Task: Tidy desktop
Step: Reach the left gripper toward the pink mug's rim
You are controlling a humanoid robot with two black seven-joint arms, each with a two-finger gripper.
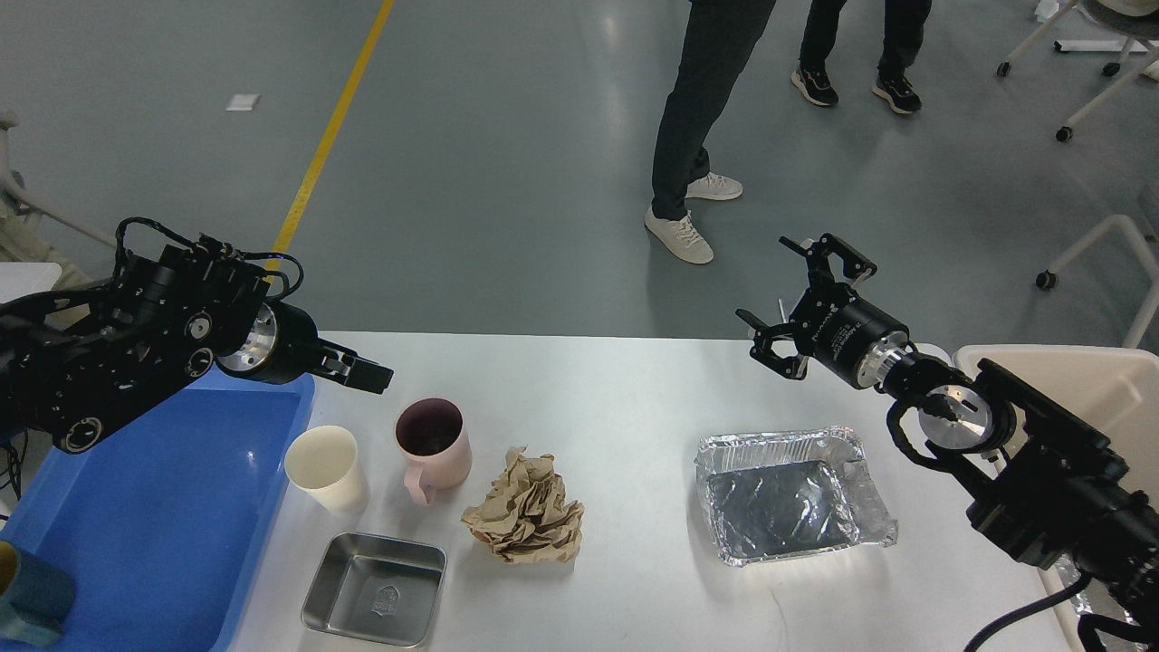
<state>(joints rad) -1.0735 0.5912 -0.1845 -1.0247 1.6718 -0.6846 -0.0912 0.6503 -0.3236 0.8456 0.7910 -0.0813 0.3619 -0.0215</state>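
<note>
On the desk [634, 380], five loose items lie between the two arms: a cream cup [326, 469], a pink mug [435, 445], a wad of brown paper [526, 510], a steel tray [375, 589] and a foil pan [790, 496]. The white desk fills the lower half of the view, with a blue tray [163, 507] at its left edge and a beige bin [1077, 380] at its right.

Left tool [367, 371]: hovers above the desk's far edge, just beyond the cup and mug, grasping nothing. Its fingers are open, though they are dark and seen at an angle.

Right tool [797, 303]: released, fingers spread wide, hanging above and beyond the foil pan, holding nothing.

Recommended procedure, judged from the layout:
1. Assign work by reach. The left arm should take the cup and mug to the blue tray; the right arm should take the foil pan, and probably the paper, to the bin.
2. Keep the left tool open while descending.
3. Cup and mug stand close together. Approach the cup from its outer side to avoid tipping the mug.
4. Grip the foil pan by one rim; the thin wall will likely crumple under a firm pinch.
</note>
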